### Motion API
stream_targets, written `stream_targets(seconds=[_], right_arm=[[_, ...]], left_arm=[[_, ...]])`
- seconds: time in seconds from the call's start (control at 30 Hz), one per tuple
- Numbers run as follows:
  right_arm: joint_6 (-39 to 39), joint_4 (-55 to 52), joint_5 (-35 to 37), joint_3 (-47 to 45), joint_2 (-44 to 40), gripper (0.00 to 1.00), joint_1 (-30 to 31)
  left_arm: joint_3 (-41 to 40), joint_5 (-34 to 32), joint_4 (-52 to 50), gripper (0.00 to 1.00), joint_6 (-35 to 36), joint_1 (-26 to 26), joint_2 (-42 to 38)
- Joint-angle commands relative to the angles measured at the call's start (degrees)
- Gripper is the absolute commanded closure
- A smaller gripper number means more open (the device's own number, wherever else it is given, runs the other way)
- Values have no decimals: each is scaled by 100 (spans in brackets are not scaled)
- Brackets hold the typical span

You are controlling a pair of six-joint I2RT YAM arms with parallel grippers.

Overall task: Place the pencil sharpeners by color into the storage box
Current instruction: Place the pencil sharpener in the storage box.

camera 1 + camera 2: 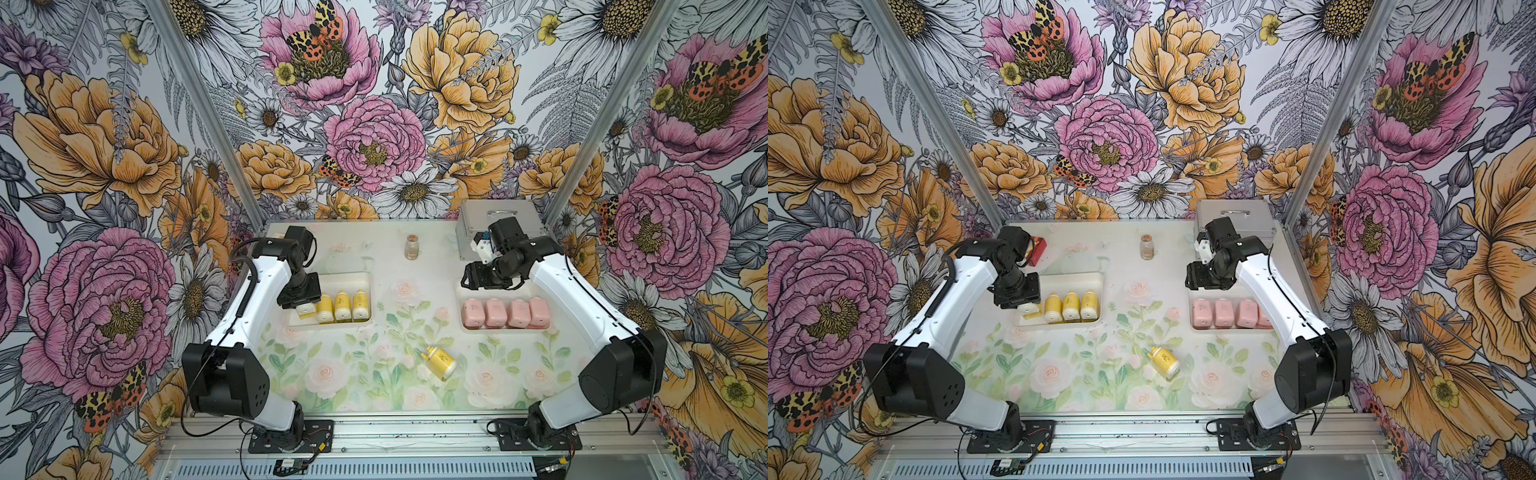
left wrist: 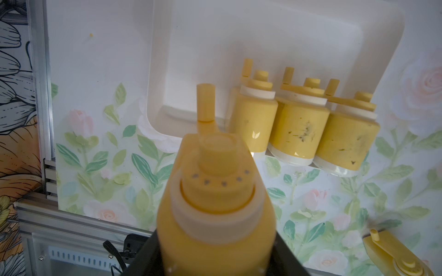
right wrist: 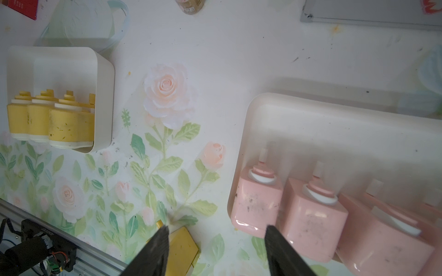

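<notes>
The left tool (image 1: 304, 308) is clamped on a yellow sharpener (image 2: 215, 215). It holds it over the left white box (image 1: 366, 277), at the end nearest the left edge of the counter (image 1: 374, 257). Three more yellow sharpeners (image 1: 343, 306) sit in a row in that box, just beside it. Four pink sharpeners (image 1: 496, 312) sit in a row in the right white box (image 1: 459, 301). The right tool (image 3: 217, 230) hangs near that box's back rim, its jaws apart and holding nothing. A last yellow sharpener (image 1: 440, 361) lies on its side near the middle of the counter's front edge.
</notes>
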Motion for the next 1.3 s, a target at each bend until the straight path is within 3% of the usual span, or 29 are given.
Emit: stream_targets(seconds=[0.0,0.17,0.47,1.27], right_arm=[[-124,89,-96,179,108,34,70],[-122,80,-99,221,136,34,116],[-82,60,-73,401,322,34,211],[-227,53,-165,520,517,34,247]], left_arm=[[161,232,197,61,529,268,125],[139,496,417,60,792,555,333],[245,534,614,60,1018,594,901],[-211,778,1183,59,1012,776,1483]])
